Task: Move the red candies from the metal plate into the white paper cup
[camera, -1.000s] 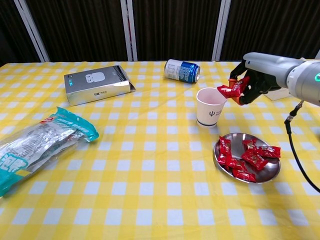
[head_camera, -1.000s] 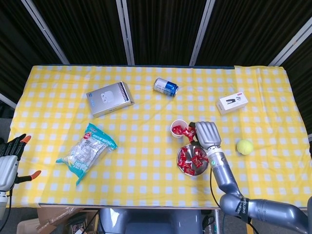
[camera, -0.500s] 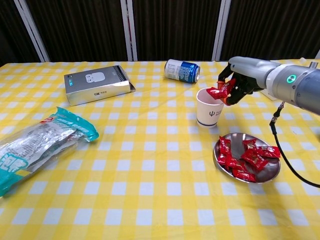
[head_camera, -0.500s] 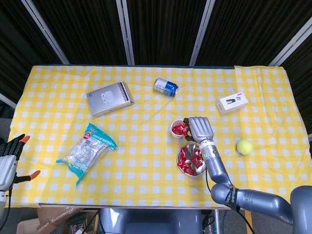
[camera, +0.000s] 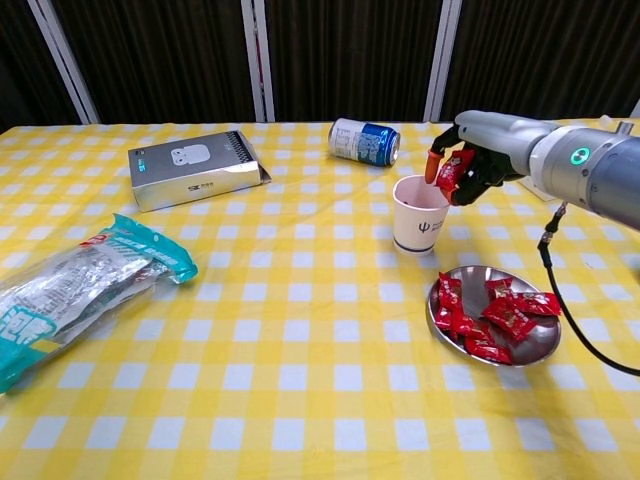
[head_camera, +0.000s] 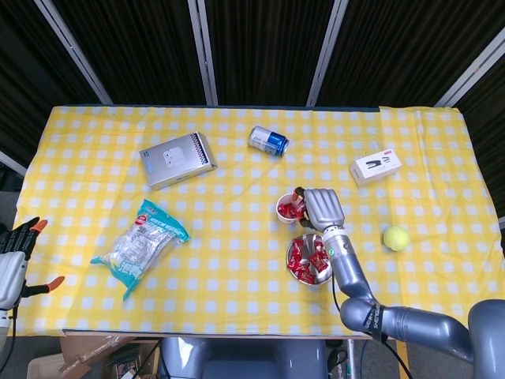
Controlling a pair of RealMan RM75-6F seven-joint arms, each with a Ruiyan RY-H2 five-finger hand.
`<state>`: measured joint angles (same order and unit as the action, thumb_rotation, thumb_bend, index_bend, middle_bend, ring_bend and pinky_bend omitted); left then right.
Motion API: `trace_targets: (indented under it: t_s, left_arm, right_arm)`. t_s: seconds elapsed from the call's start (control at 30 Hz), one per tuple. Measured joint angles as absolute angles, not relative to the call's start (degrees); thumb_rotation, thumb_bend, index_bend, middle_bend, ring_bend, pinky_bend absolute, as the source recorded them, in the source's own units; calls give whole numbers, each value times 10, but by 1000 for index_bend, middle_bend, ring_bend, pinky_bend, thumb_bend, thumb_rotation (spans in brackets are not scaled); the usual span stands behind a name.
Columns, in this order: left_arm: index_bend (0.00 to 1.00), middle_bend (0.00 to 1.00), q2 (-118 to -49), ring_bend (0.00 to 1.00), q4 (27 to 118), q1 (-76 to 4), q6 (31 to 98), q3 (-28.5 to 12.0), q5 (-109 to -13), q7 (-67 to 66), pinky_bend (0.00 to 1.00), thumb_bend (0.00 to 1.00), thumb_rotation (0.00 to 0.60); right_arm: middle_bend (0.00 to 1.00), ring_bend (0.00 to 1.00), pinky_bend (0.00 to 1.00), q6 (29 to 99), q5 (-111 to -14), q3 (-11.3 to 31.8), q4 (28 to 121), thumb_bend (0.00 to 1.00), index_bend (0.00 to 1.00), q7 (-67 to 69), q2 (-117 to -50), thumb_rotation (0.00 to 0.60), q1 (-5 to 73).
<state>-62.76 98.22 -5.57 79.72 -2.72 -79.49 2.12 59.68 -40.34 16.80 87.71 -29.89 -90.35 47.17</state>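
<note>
The right hand (camera: 478,157) hangs just over the far-right rim of the cup (camera: 419,214), fingers curled in, pinching one red candy (camera: 452,172) between thumb and finger. The candy is above the cup's mouth, not yet let go. In the head view the same hand (head_camera: 323,208) sits just beside the cup (head_camera: 289,208), where red wrappers already show inside.

Just below the hand, nearer the robot, the plate (camera: 540,343) holds the remaining candies (camera: 488,314), a loose heap of red wrappers spread across its left and right sides. Cup and plate stand near each other but apart.

Beyond the hand, a can (camera: 364,141) lies on its side. A small white box (head_camera: 375,166) is off to the hand's right and farther back, and a tennis ball (head_camera: 396,238) lies to its right. Well to the hand's left are a silver box (camera: 193,167) and, closer in, a snack bag (camera: 75,290).

The left hand (head_camera: 14,253) is at the table's left edge, well apart from everything, fingers spread and holding nothing.
</note>
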Motion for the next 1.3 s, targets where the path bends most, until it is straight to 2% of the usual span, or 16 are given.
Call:
trace_targets:
  t_s: [0.63, 1.3]
  left_arm:
    - [0, 0, -627, 0, 980, -55, 797, -27, -796, 25, 0, 37, 600]
    - [0, 0, -626, 0, 982, -55, 797, -28, -794, 26, 0, 38, 600]
  right_arm:
    - [833, 845, 950, 616, -387, 167, 870, 569, 385, -360, -906, 600, 498]
    - [833, 845, 950, 659, -391, 157, 822, 540, 321, -423, -950, 600, 523]
